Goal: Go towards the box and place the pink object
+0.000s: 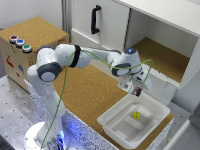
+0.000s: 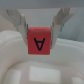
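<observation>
Pink object (image 2: 40, 43) clamped between the jaws, held above the box (image 1: 111, 121).

Seen from the wrist: small pinkish-red block with a dark letter-like mark on its face, pinched on both sides by the gripper (image 2: 40, 36), white bin rim below. Seen from the exterior: gripper (image 1: 136, 90) poised over the bin's far edge, yellow cube (image 1: 136, 115) lying inside, bin resting on the cork tabletop (image 1: 87, 92).

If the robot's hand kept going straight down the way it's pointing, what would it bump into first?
Probably the white box. The end effector, shut on the pink object, points down over the box's far rim, so that block would likely touch the rim or floor first. Depth is hard to judge.
</observation>
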`<action>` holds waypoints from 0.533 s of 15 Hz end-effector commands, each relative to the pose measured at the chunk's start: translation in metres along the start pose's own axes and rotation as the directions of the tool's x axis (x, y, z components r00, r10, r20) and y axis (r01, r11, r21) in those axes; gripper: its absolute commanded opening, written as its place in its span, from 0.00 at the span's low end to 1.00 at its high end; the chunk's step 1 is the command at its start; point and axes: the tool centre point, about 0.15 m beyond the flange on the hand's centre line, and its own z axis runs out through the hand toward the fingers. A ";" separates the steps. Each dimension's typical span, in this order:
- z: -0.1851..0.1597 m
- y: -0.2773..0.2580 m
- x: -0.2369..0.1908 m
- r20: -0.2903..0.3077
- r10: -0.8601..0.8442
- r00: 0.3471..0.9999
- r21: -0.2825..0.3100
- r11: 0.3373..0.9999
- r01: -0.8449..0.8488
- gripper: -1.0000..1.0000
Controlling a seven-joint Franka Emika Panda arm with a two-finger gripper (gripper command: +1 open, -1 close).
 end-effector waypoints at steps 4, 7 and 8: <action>0.057 -0.018 -0.007 -0.140 -0.180 0.974 0.133 0.971 0.199 0.00; 0.071 -0.027 -0.010 -0.121 -0.186 0.975 0.151 0.967 0.204 0.00; 0.078 -0.030 -0.012 -0.102 -0.192 0.976 0.164 0.964 0.207 0.00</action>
